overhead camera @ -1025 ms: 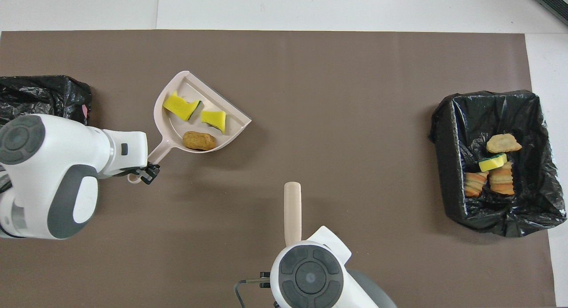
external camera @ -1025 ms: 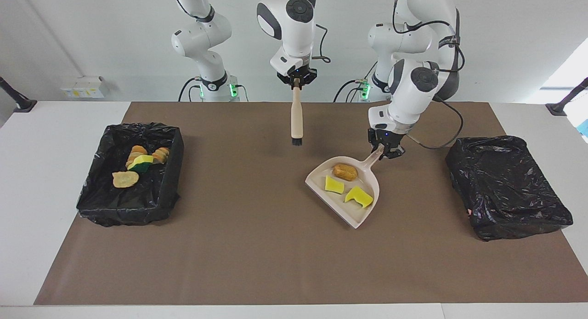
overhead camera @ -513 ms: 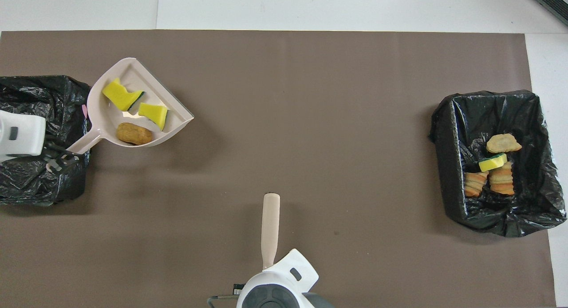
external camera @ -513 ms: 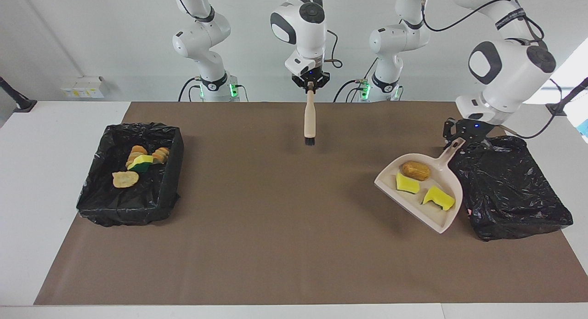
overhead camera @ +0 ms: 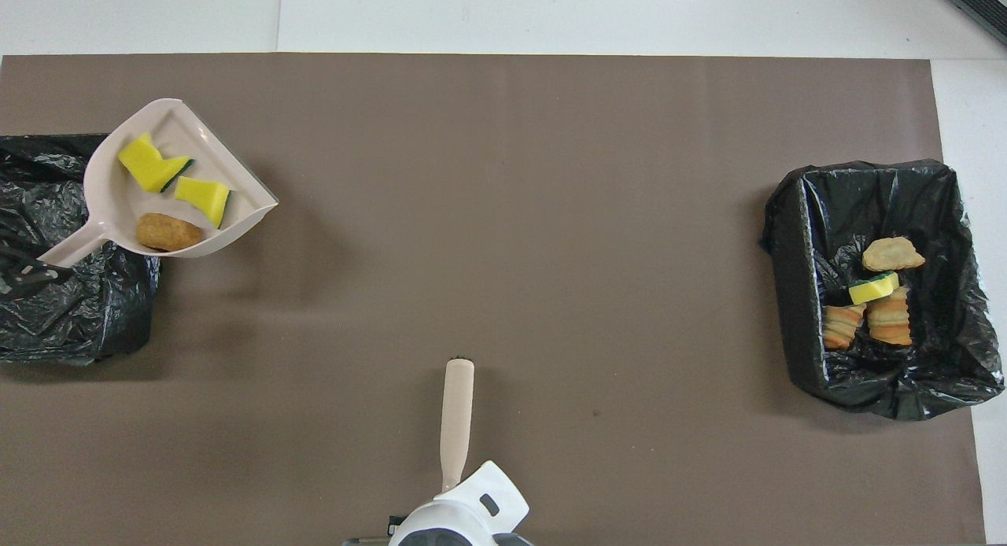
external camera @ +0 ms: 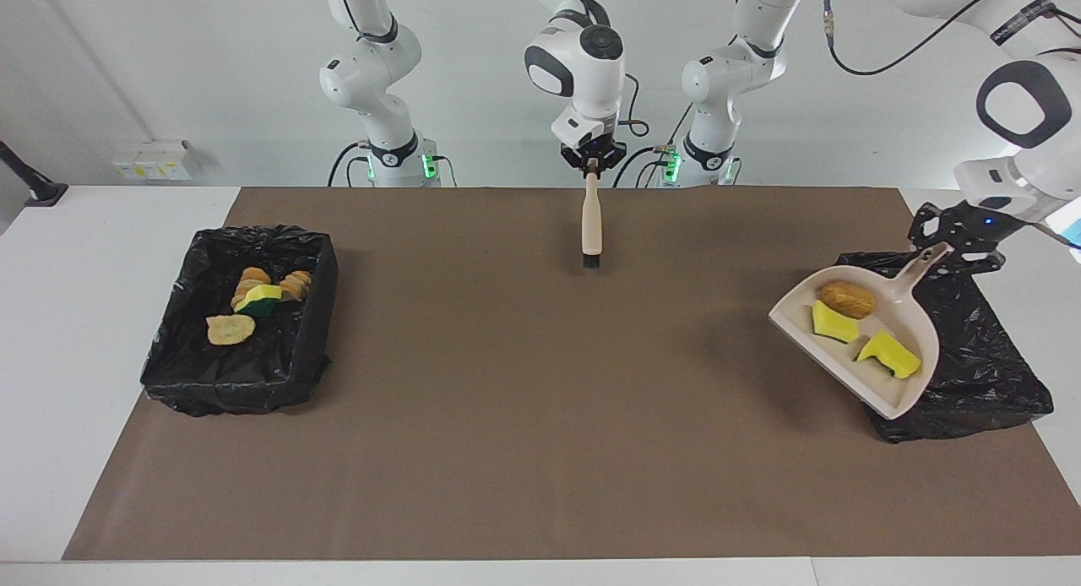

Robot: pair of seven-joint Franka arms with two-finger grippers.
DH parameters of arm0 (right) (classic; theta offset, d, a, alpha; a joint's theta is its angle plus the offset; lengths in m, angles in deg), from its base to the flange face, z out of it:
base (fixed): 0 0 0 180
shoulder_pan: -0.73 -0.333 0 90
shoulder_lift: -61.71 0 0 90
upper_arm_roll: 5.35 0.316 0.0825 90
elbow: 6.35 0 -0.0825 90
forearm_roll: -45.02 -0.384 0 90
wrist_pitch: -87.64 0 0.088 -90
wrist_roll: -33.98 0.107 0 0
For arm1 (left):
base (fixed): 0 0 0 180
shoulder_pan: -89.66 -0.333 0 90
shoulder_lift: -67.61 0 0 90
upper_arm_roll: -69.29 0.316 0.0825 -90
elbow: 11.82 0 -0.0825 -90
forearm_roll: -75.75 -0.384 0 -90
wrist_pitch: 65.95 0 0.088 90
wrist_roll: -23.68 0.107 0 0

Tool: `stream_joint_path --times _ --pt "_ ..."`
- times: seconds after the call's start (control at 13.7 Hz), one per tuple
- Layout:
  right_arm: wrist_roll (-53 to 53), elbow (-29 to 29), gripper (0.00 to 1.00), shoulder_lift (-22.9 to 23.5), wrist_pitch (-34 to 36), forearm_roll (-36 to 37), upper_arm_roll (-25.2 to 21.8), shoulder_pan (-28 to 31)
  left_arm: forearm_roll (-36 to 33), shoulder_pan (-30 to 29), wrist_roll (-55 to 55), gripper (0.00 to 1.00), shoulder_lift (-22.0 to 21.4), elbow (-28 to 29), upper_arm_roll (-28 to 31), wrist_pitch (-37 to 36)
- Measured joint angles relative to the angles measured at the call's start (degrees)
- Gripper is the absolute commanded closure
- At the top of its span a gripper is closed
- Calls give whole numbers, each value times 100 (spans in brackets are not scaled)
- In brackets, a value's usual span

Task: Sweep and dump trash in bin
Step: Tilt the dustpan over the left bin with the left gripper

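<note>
Left hand [external camera: 950, 241] clamped on dustpan [external camera: 895, 375] handle, raised over bin [external camera: 988, 366]; three trash scraps [external camera: 847, 299] just below it in the pan. Right hand [external camera: 594, 158] gripping brush [external camera: 591, 227], sticking out forward, over the bench [external camera: 507, 451].

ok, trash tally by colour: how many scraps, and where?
Yellow scraps: 3, two in the dustpan at and, one in the bin at the right arm's end
Orange-brown scraps: 4, one in the dustpan, three in that bin
Total: 7
</note>
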Motion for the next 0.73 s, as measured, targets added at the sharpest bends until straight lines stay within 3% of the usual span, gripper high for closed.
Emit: stream_joint_path --times 0.07,0.15,0.37,0.73 --pt "-11 5 60 42 0 66 0 2 -261 -133 332 100 53 -108 -1 -5" --pt "-31 9 1 57 1 103 0 2 -550 -256 647 100 96 -223 -1 -6" --pt "-43 182 0 60 319 406 -3 22 -1375 -424 1036 100 181 -469 -4 -8" --pt "-787 1003 0 -2 1551 529 -34 518 -2668 -359 1064 100 192 -600 -175 14"
